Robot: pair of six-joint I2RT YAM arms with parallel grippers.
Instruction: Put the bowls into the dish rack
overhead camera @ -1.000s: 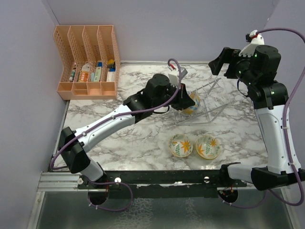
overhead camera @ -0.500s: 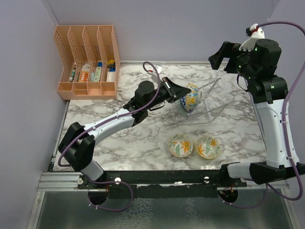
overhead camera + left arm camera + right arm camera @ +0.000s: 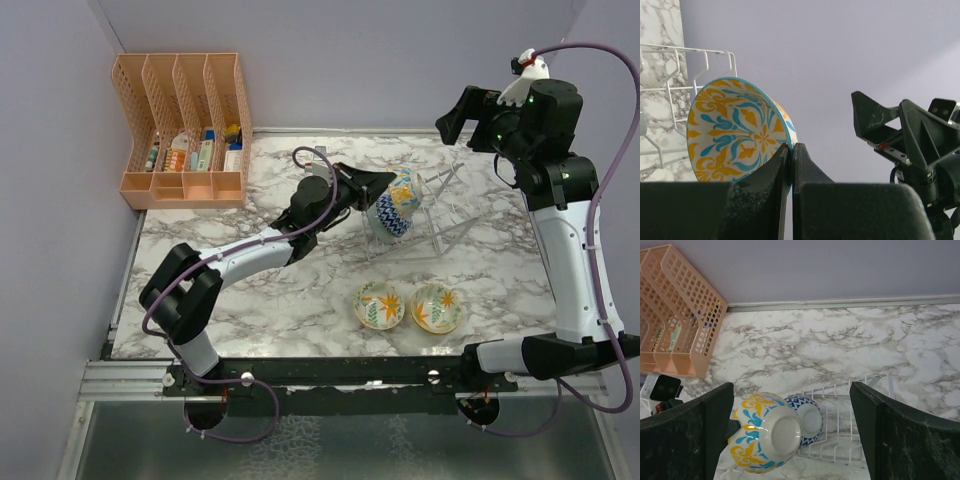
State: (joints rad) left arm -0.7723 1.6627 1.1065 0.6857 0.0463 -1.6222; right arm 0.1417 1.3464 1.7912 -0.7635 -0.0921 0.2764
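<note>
The floral bowl (image 3: pixel 403 190), blue and orange on white, is held on edge at the left end of the dish rack (image 3: pixel 440 215), clamped at its rim by the closed jaws of the left gripper (image 3: pixel 372 190). The left wrist view shows that grip most plainly: the two fingers meet on the rim of the floral bowl (image 3: pixel 735 135), its patterned inside faces the lens, and white rack wires (image 3: pixel 670 65) stand behind it. Whether the bowl touches a wire cannot be told. From the right wrist view the same bowl (image 3: pixel 765 440) shows its plain white foot, and behind it a blue-and-white bowl (image 3: pixel 807 420) sits tilted among the rack's prongs (image 3: pixel 850 405). From overhead that second bowl (image 3: pixel 392 222) is only a zigzag-patterned strip under the floral one. The overhead view alone shows two more bowls on the counter (image 3: pixel 250 300), open side up and just beside each other near the front edge: one pale with green leaves (image 3: pixel 380 305), one yellow (image 3: pixel 437 308). The right gripper (image 3: pixel 462 118) hangs high above the rack's far end, its jaws spread wide and holding nothing. An orange organizer (image 3: pixel 185 130) stands in the far left corner.
</note>
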